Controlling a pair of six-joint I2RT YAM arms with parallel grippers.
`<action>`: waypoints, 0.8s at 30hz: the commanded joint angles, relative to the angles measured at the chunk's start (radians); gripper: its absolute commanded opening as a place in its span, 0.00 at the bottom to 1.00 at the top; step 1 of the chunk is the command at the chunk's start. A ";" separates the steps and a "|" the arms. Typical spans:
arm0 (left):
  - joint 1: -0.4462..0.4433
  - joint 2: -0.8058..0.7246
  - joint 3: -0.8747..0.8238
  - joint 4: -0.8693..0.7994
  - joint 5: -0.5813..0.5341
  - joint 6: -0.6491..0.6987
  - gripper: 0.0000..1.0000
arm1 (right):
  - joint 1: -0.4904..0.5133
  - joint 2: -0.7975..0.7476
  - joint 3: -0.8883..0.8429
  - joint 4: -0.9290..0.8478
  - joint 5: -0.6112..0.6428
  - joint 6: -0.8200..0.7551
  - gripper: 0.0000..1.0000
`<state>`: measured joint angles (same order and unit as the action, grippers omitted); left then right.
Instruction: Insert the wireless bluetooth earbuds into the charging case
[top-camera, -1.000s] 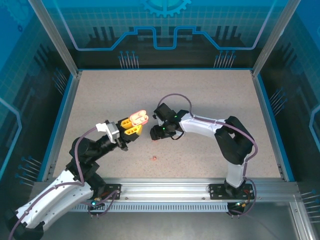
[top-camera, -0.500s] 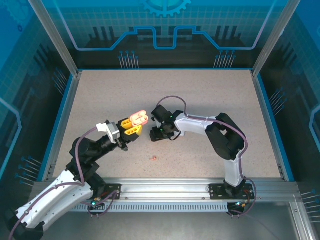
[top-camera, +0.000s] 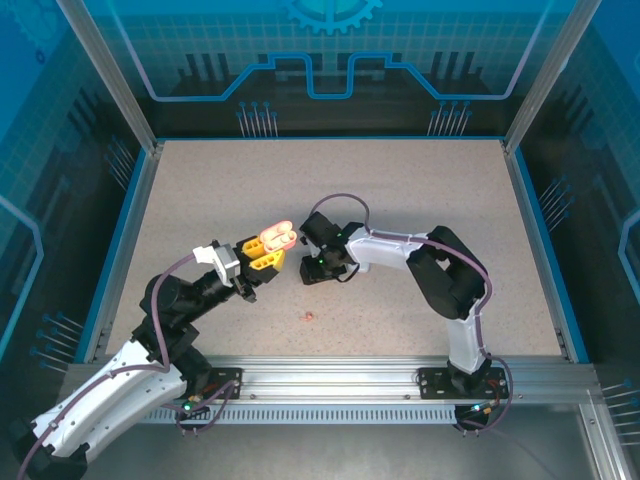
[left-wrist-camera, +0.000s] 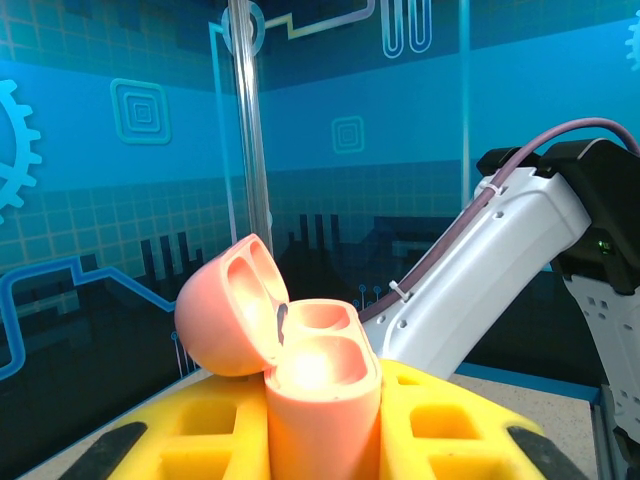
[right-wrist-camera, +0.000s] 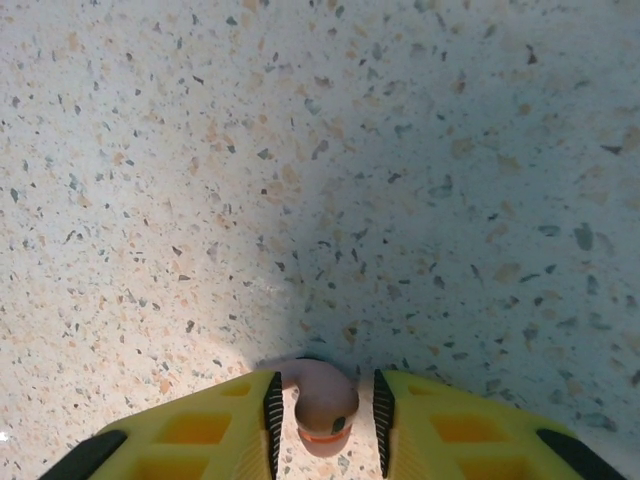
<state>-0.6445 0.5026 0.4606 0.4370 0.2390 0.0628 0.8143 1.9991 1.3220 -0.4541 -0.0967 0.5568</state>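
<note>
Case (left-wrist-camera: 320, 395): pink charging case, lid swung open, held off the worktop (top-camera: 400, 190), left of its middle.
Left gripper (top-camera: 265, 257): your left fingers (left-wrist-camera: 450, 425) are clamped on the case's lower body.
Right gripper (right-wrist-camera: 325, 420): down at the worktop's middle, yellow fingers (right-wrist-camera: 200, 435) narrowly astride a pinkish earbud; you cannot tell whether they pinch it.
Earbud (right-wrist-camera: 322, 398): lies on the worktop between those fingers, just beside both.
Second earbud (top-camera: 307, 316): reddish speck alone near the worktop's near edge, about midway along it.
</note>
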 joint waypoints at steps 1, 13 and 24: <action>-0.007 -0.011 -0.009 0.005 -0.019 0.026 0.00 | 0.020 0.030 0.024 -0.033 -0.012 -0.013 0.31; -0.007 -0.009 -0.007 -0.003 -0.022 0.023 0.00 | 0.019 -0.049 0.005 -0.041 0.020 -0.032 0.22; -0.007 0.046 -0.029 -0.014 -0.030 -0.058 0.00 | 0.015 -0.343 -0.070 -0.123 0.289 -0.165 0.21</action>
<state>-0.6445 0.5297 0.4541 0.4229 0.2310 0.0467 0.8200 1.7493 1.2770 -0.5316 0.0731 0.4541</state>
